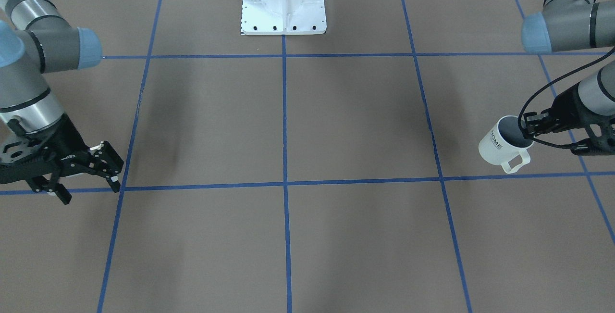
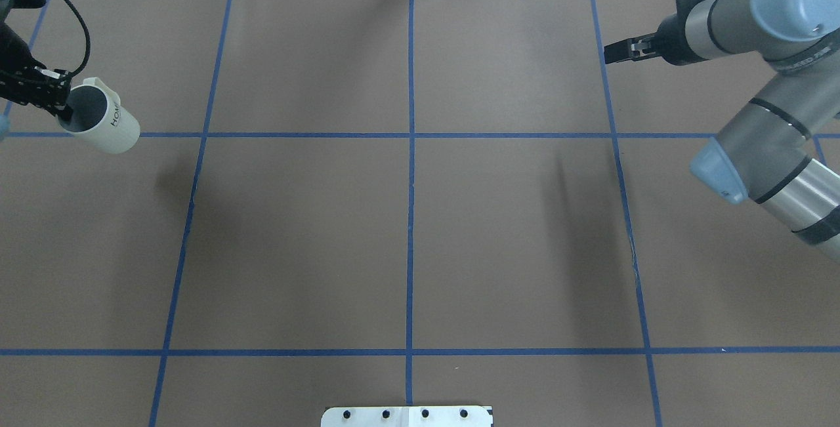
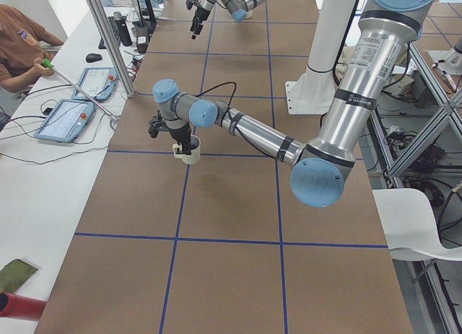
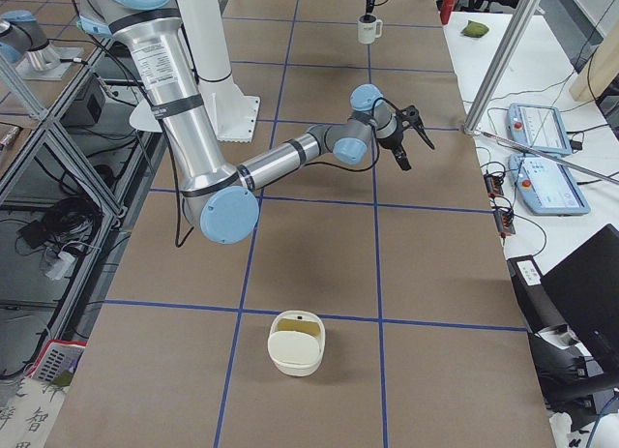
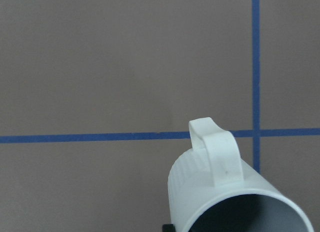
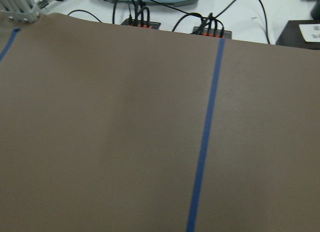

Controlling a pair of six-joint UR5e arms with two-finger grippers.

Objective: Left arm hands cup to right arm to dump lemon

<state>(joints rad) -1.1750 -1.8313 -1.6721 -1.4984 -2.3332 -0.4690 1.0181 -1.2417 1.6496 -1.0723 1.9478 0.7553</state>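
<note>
Over at the left end of the brown counter point(image 1: 336, 125), the left tool point(image 1: 527, 128) pinches the rim of the white cup point(image 1: 499, 147), one finger inside the grey mouth and one outside. The cup hangs roughly upright, its handle turned away from the robot. Its base is well clear of the counter. Well apart, toward the other end, the right tool point(image 1: 89, 189) hovers with fingers spread wide, holding nothing. A cream tub point(image 4: 297, 343) sits at the counter's right end.
</note>
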